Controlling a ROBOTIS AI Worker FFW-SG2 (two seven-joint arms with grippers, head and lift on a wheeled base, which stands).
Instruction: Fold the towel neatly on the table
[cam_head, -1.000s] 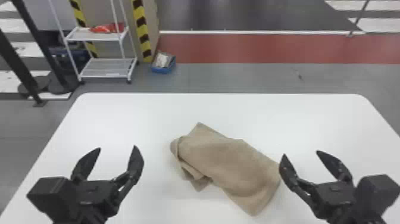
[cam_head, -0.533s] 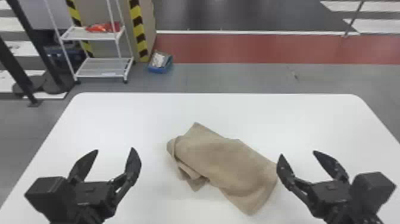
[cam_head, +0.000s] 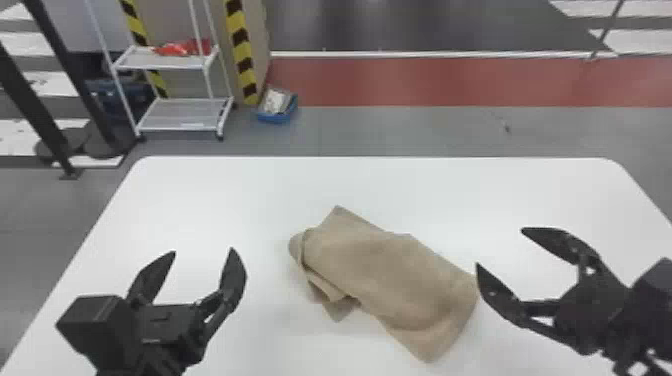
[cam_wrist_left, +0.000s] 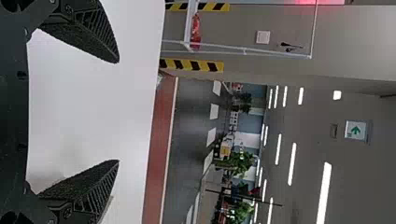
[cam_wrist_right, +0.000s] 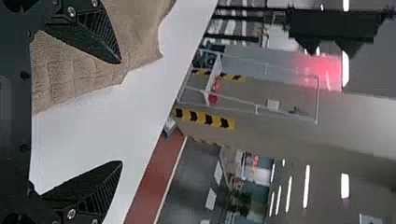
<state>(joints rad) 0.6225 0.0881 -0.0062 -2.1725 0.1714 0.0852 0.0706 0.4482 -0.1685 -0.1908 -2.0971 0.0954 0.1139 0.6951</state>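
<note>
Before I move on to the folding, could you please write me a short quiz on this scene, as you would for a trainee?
1. Multiple choice: what colour is the towel on the table? A) blue B) tan C) red
2. True or false: the left gripper is clamped on the towel.
3. Fill in the blank: the gripper nearer the towel is the robot's ____ one.

Key:
1. B
2. False; the left gripper stands open, apart from the towel.
3. Right; one fingertip of the right gripper is by the towel's edge.
</note>
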